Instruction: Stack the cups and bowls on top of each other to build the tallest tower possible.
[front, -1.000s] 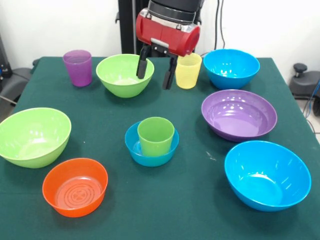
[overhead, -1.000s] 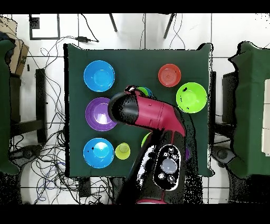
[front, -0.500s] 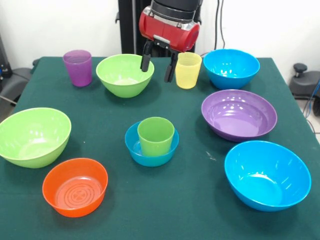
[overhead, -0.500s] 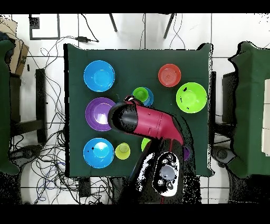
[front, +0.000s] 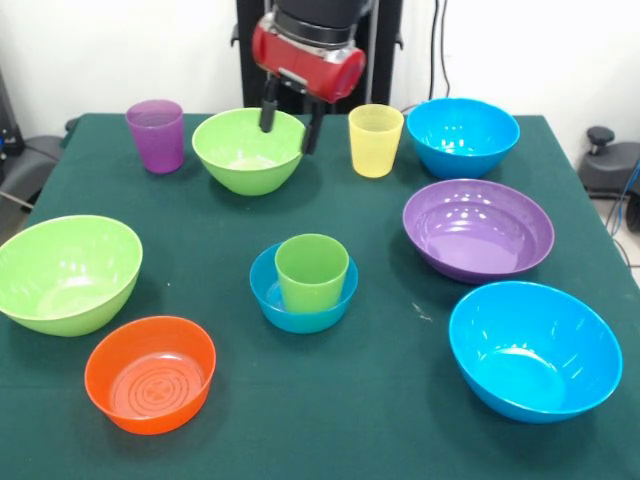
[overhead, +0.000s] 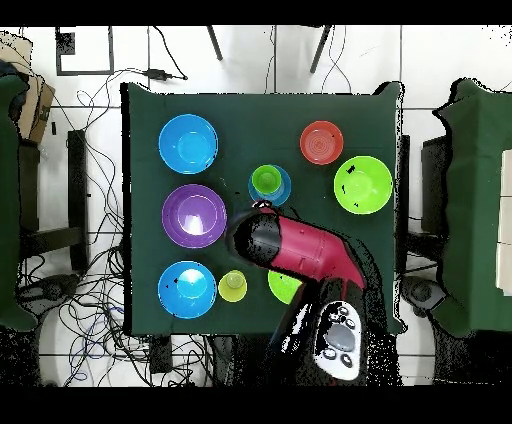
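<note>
**Front view: my gripper between the far lime bowl and the centre stack**

My gripper (front: 288, 118) hangs with fingers spread and empty above the cloth between the glossy lime green plastic bowl (front: 248, 150) at 12 o'clock and the centre stack. At table centre the translucent green plastic cup (front: 312, 272) stands upright inside the small blue plastic bowl (front: 303, 290). At 1 o'clock stands the translucent yellow plastic cup (front: 375, 140), and at 11 o'clock the translucent purple plastic cup (front: 156, 135).

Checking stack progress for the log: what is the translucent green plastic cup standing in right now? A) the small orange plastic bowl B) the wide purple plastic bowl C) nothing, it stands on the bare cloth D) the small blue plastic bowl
D: the translucent green plastic cup stands upright inside the small blue plastic bowl at mid-table, and the overhead view shows the same pair nested; nothing is on top of the cup yet.
</note>
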